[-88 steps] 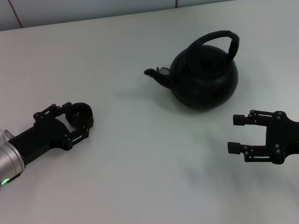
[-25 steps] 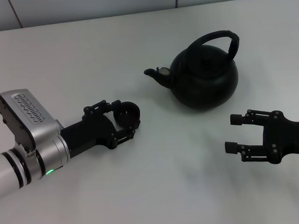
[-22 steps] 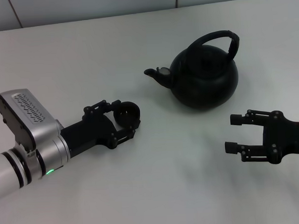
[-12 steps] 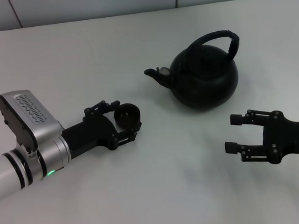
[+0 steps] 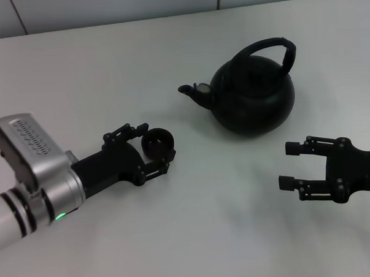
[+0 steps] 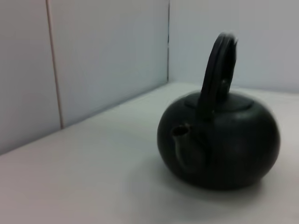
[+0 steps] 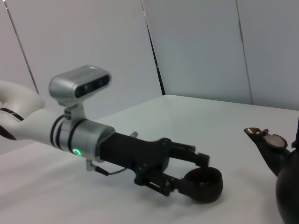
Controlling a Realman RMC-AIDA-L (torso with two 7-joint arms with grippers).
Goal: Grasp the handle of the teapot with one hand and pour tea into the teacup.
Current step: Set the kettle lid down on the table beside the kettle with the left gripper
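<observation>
The round black teapot [image 5: 252, 96] stands on the white table, its arched handle [image 5: 273, 46] upright and its spout [image 5: 192, 92] pointing toward my left side. The left wrist view shows the teapot [image 6: 224, 149] and its handle [image 6: 216, 70] from the spout end. My left gripper [image 5: 156, 148] is shut on the small black teacup [image 5: 158, 141], low over the table and a short way from the spout. The right wrist view shows the same teacup [image 7: 202, 185] held by the left gripper's fingers [image 7: 194, 157]. My right gripper [image 5: 290, 166] hangs open in front of the teapot, holding nothing.
The white table [image 5: 195, 224] ends at a pale wall along the back [image 5: 136, 5]. In the right wrist view the table meets panelled walls in a corner [image 7: 161, 91].
Since 3.5 s ago my left gripper has carried the teacup rightward, toward the teapot's spout. Over the last second it has barely shifted. The teapot and the right gripper have not moved.
</observation>
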